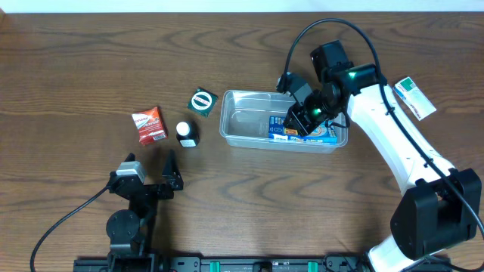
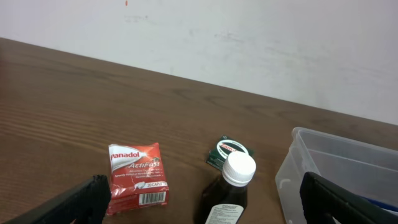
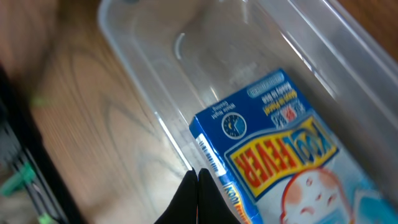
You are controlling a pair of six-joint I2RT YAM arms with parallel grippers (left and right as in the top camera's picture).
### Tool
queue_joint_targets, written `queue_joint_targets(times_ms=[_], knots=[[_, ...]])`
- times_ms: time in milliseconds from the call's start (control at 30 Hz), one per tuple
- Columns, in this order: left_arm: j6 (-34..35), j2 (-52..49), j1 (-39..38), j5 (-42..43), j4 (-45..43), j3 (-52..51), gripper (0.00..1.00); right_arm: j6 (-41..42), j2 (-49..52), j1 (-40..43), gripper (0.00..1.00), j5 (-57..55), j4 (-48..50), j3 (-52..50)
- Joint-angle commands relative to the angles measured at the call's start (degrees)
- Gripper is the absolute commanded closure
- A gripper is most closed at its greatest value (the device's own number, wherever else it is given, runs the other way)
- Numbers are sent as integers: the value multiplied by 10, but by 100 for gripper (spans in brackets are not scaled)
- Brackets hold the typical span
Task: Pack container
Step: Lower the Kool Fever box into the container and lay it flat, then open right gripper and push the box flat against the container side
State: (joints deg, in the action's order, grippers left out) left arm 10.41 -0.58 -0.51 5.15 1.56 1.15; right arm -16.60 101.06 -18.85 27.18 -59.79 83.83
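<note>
Counted on the table (image 1: pixel 76 60): one clear container (image 1: pixel 243 121), one blue-and-white carton (image 3: pixel 280 143), one red Panadol box (image 1: pixel 149 125), one dark bottle (image 1: pixel 186 134) with one white cap, one green packet (image 1: pixel 203 101), one white-and-green box (image 1: pixel 414 97). Made four boxes and packets against a single bottle and a single tub. Tallied two arms, left arm (image 1: pixel 125 227) and right arm (image 1: pixel 393 143), and two claws, left claw (image 1: pixel 150 165) and right claw (image 1: pixel 295 125).

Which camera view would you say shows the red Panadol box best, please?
The left wrist view: the Panadol ActiFast box lies close, its label and barcode readable. Overhead shows it only as a small red box beside the white-capped bottle. The right wrist view misses it.
</note>
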Motion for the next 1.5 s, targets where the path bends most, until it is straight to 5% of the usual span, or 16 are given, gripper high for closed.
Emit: queue_joint_targets(times_ms=[0, 267, 1167, 1467], knots=[[-8, 2, 2, 4, 21, -9, 2, 183, -10, -6, 99, -63, -5, -8], [-8, 2, 2, 4, 21, -9, 2, 273, -10, -9, 99, -119, -4, -40], [-8, 2, 2, 4, 21, -9, 2, 272, -9, -6, 99, -190, 97, -160], [-8, 2, 2, 4, 21, -9, 2, 243, -11, 16, 99, -205, 89, -86]])
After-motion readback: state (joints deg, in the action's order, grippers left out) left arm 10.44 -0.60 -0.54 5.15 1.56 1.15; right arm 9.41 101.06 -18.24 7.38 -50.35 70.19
